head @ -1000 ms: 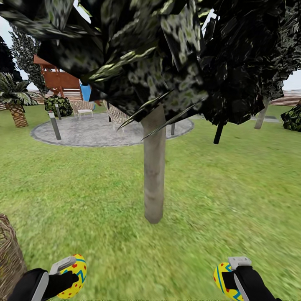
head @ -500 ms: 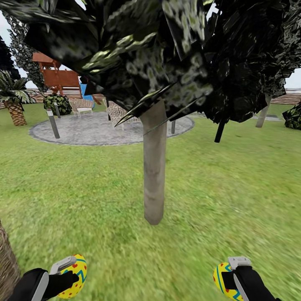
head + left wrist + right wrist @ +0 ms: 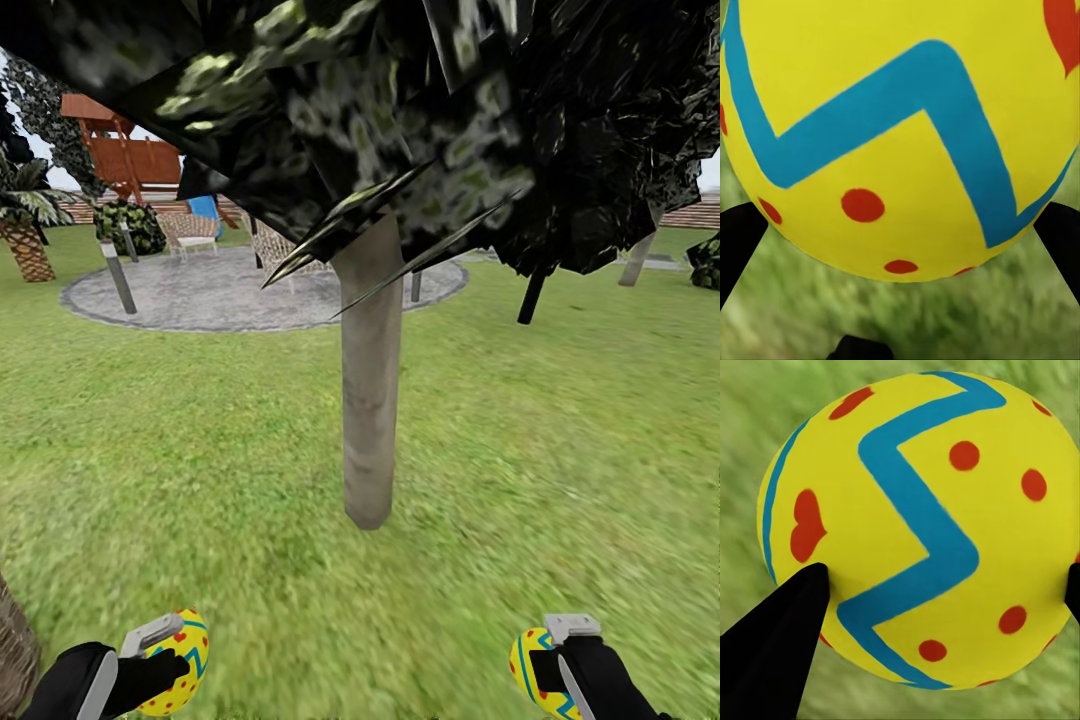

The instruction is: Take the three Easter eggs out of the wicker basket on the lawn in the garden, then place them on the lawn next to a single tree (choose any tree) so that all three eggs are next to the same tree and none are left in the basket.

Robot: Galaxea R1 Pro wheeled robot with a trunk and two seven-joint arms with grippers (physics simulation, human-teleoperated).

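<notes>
A tree (image 3: 370, 400) with a pale trunk stands straight ahead on the lawn (image 3: 550, 430), its dark crown overhead. My left gripper (image 3: 165, 660) is shut on a yellow Easter egg (image 3: 183, 665) with blue zigzags and red dots, low at the left. My right gripper (image 3: 548, 668) is shut on a second Easter egg (image 3: 528, 670), low at the right. Each egg looms large in its wrist view, the left one (image 3: 900, 135) and the right one (image 3: 922, 525), with black fingers (image 3: 772, 652) at its sides over grass. A sliver of the wicker basket (image 3: 12, 650) shows at the left edge.
A round grey paved area (image 3: 230, 290) with chairs and posts lies behind the tree. A palm (image 3: 25, 245) and a red-brown play structure (image 3: 125, 155) stand at the far left. Another trunk (image 3: 635, 260) rises at the far right. Open grass surrounds the near trunk.
The whole view has shifted: the tree looms closer and its crown sits slightly higher in view, while the basket has slid almost out at the left edge. Both grippers still hold their eggs.
</notes>
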